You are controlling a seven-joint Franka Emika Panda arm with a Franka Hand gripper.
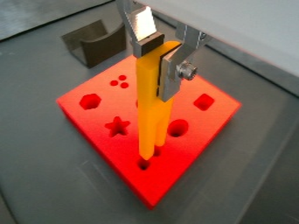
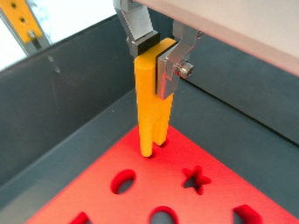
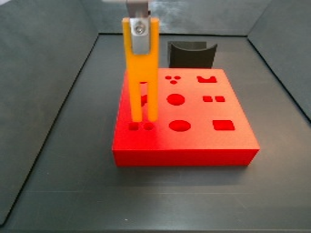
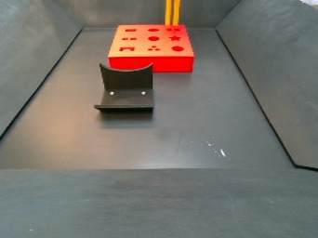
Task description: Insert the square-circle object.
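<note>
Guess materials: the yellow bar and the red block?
Yellow bar, held upright in the tool with its prongs at the block: likely plastic, maybe printed; uniform colour, slight sheen. Red block: likely the same sort of plastic; matte, solid colour, clean-cut shaped holes. Neither looks metallic, though the pictures can't confirm it.

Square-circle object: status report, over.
Pincer shut on square-circle object, upright over red block. Prongs at the block's holes. Nothing in the way.

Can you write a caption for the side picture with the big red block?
Hand holds bar over block.
</note>
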